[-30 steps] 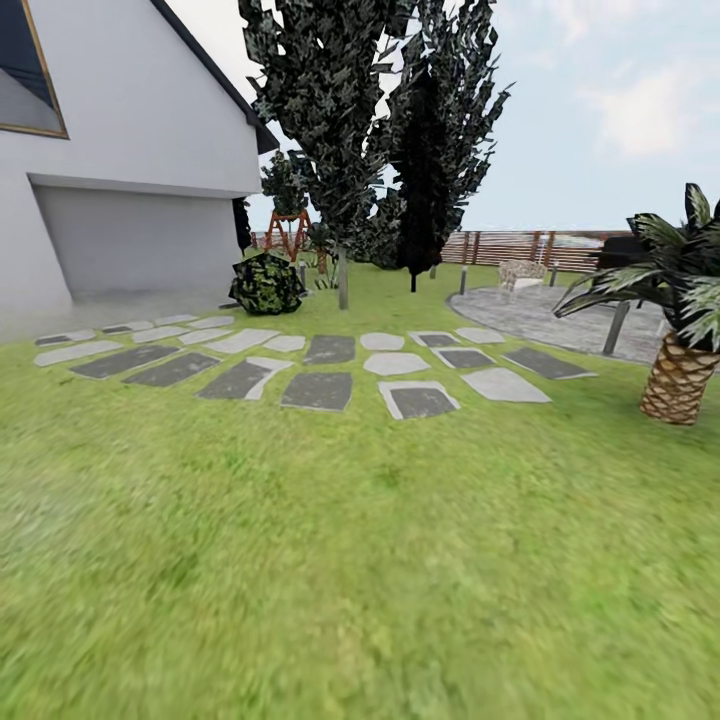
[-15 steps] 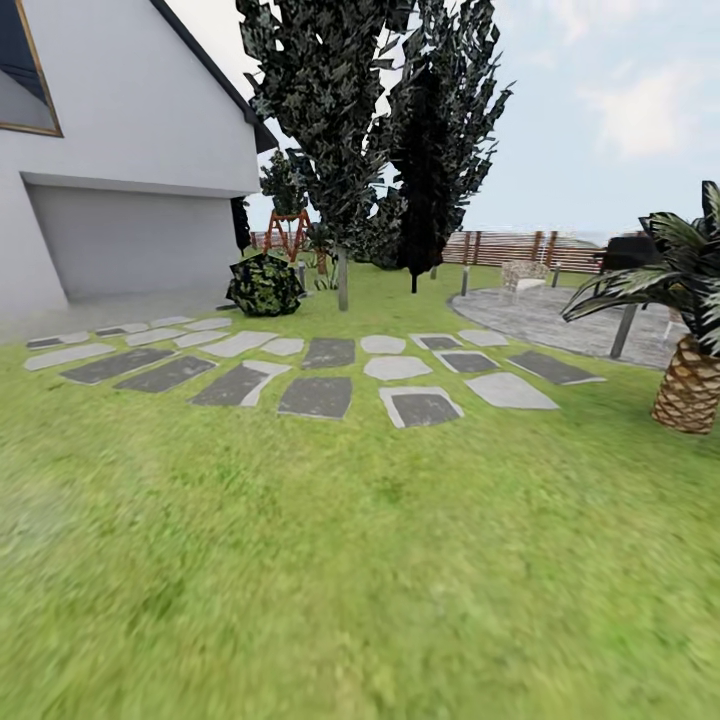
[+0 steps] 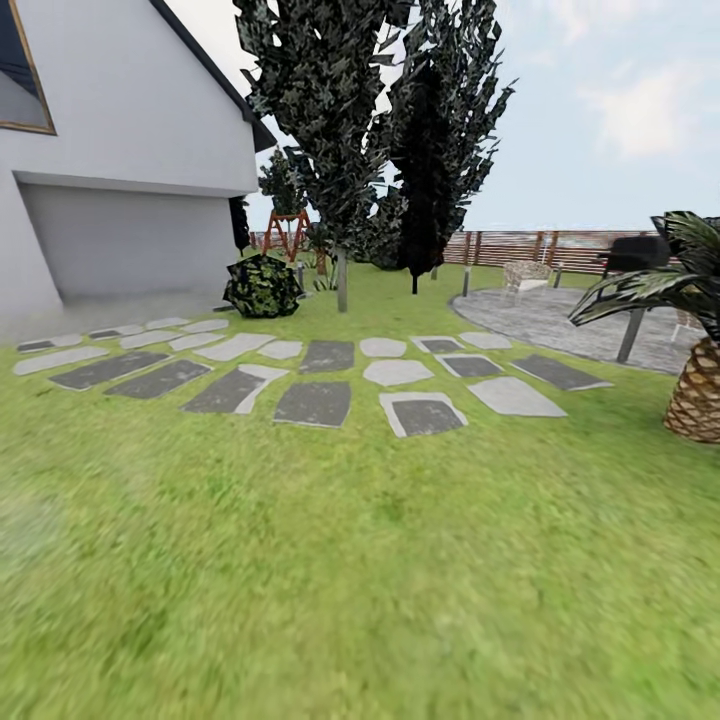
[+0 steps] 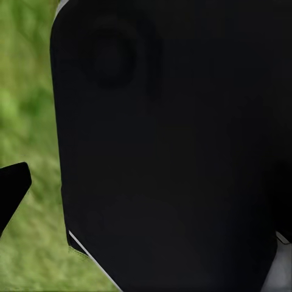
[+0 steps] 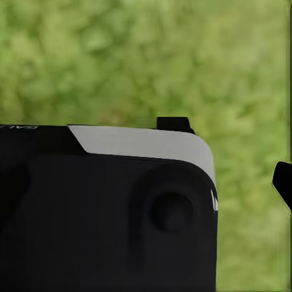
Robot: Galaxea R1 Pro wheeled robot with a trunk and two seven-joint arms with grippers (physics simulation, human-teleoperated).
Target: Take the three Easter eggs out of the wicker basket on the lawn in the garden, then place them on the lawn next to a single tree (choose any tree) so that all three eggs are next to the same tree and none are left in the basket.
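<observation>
Lawn (image 3: 360,580) stretches open before you up to the stepping stones (image 3: 315,402); beyond them stand dark trees (image 3: 340,120), with the house (image 3: 120,150) at their left and a palm (image 3: 695,330) far right. You cannot tell either tool's opening.

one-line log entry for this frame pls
phase: in transit | ground: lawn | ahead: stepping stones, white house, dark trees | right edge: palm | far: fence | grippers: state unclear

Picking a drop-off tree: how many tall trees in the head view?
3, all beyond the stepping stones: a leafy tree on a slim grey trunk, a narrow dark tree just right of it, and another leafy tree behind the dark one. Others may hide behind them.
</observation>
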